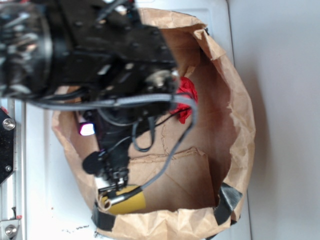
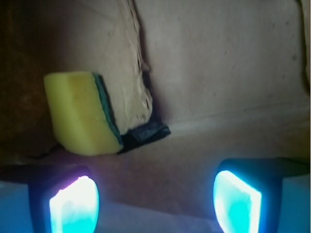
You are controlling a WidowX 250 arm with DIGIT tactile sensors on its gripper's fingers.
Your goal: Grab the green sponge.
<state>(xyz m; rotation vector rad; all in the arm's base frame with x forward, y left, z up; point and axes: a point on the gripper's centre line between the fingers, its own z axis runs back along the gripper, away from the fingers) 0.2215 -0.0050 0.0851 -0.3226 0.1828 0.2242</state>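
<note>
The green sponge [image 2: 83, 112] is a yellow block with a thin dark green layer on its right face, leaning against the paper bag's wall in the wrist view. In the exterior view the green sponge [image 1: 131, 201] shows as a yellow block at the bag's bottom left corner. My gripper [image 2: 155, 204] is open, its two glowing pads wide apart, with only bare paper floor between them. The sponge lies ahead of the left pad [image 2: 75, 206], apart from it. In the exterior view the gripper [image 1: 111, 192] hangs right over the sponge's left end, partly hiding it.
A brown paper bag [image 1: 240, 125] with rolled-down walls surrounds everything. A red crumpled cloth [image 1: 186, 91] lies at its far side, partly behind the arm. Black tape [image 1: 227, 200] patches the bag's rim. A black tape piece [image 2: 148, 132] sits beside the sponge.
</note>
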